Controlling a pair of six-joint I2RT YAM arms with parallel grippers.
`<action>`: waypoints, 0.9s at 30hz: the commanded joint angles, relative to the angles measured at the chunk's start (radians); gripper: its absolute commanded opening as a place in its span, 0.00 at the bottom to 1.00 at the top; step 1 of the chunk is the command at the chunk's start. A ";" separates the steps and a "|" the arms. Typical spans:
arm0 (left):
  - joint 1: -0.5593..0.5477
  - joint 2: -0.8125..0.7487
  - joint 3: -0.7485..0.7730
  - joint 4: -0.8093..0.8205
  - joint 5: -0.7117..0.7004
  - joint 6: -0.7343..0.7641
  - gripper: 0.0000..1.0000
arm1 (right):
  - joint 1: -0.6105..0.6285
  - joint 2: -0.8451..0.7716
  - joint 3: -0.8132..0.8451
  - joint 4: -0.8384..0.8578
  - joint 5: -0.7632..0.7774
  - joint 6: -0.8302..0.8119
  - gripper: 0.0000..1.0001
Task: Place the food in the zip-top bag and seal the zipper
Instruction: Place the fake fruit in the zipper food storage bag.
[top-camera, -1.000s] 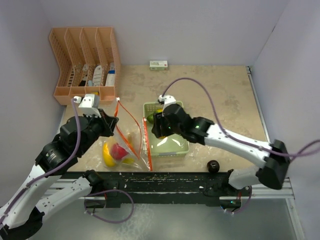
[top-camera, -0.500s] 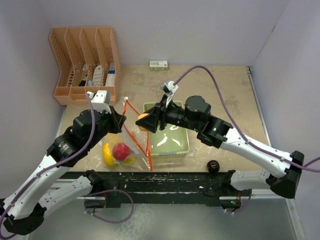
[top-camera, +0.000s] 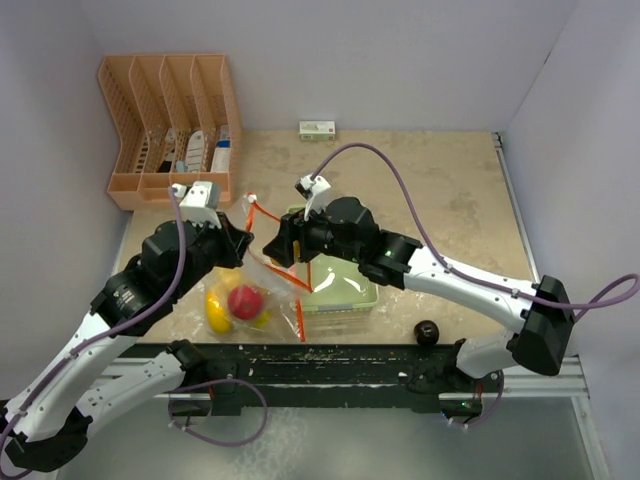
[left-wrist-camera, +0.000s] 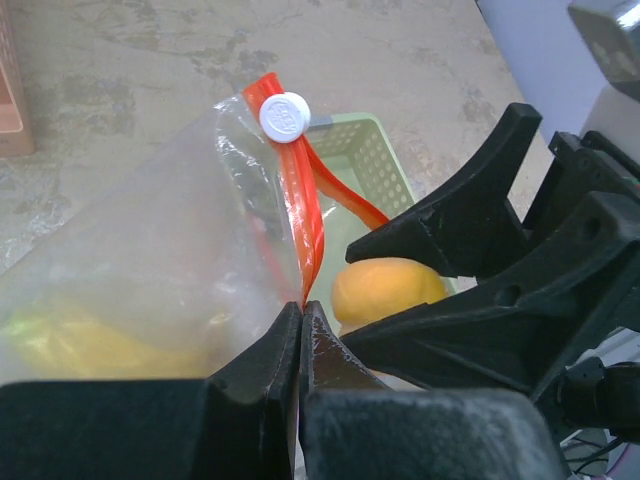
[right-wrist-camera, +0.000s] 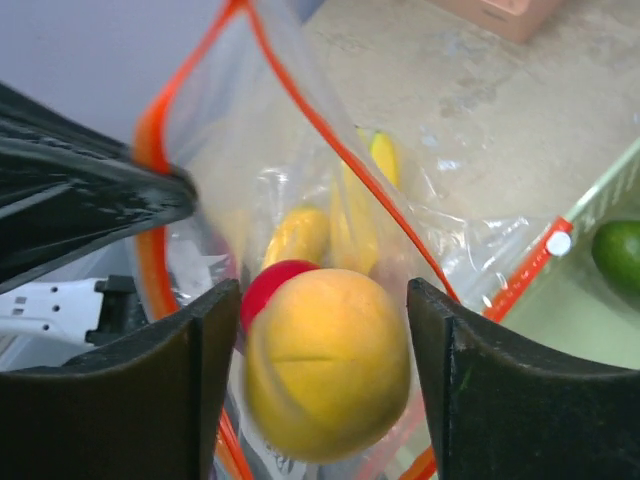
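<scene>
At the lower right of the top view, your dark purple fruit (top-camera: 427, 333) lies alone. To its left, the zip-top bag (top-camera: 262, 290) holds the red apple (top-camera: 243, 300) and bananas (top-camera: 215, 310). Your left gripper (left-wrist-camera: 300, 318) is pinched tight on the bag's mouth edge beside the zipper (left-wrist-camera: 305, 215). Your right gripper (right-wrist-camera: 325, 365) brackets the blurred yellow mango (right-wrist-camera: 330, 360) over the open mouth; whether it is gripped or loose, I cannot tell
</scene>
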 joint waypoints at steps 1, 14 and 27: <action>-0.003 -0.013 0.035 0.046 0.006 -0.004 0.00 | 0.009 -0.005 0.066 -0.043 0.128 -0.009 0.81; -0.003 -0.022 0.025 0.019 -0.012 -0.001 0.00 | -0.029 -0.168 -0.002 -0.123 0.318 0.018 0.99; -0.003 -0.104 0.065 -0.046 -0.050 0.005 0.00 | -0.191 0.256 0.166 -0.338 0.462 0.232 0.99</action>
